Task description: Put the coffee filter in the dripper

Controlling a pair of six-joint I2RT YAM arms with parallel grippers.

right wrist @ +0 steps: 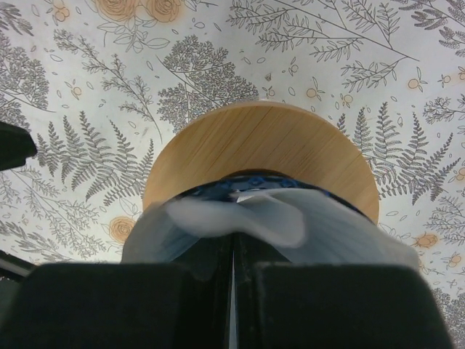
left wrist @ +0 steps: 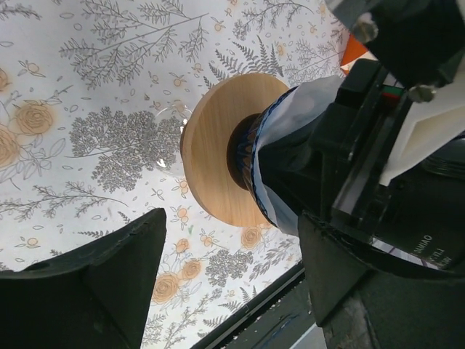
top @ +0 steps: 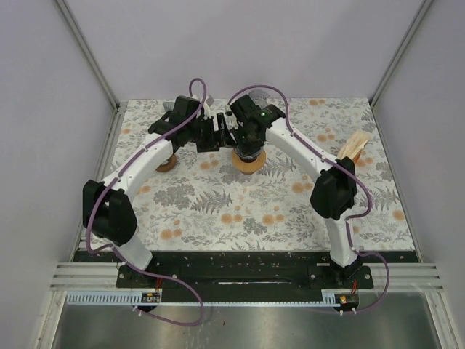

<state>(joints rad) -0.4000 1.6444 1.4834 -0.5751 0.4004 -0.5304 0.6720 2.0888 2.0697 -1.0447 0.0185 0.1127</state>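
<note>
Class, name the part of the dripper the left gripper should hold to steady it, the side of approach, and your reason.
Probably the wooden base disc, pinched across its thin edge from the side. It juts wider than the blue-rimmed cone, and the right gripper, shut on the paper filter, occupies the top.

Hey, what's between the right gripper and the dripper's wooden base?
The white coffee filter, bunched inside the blue cone, lies between the right gripper and the wooden base. The right wrist view shows it.
</note>
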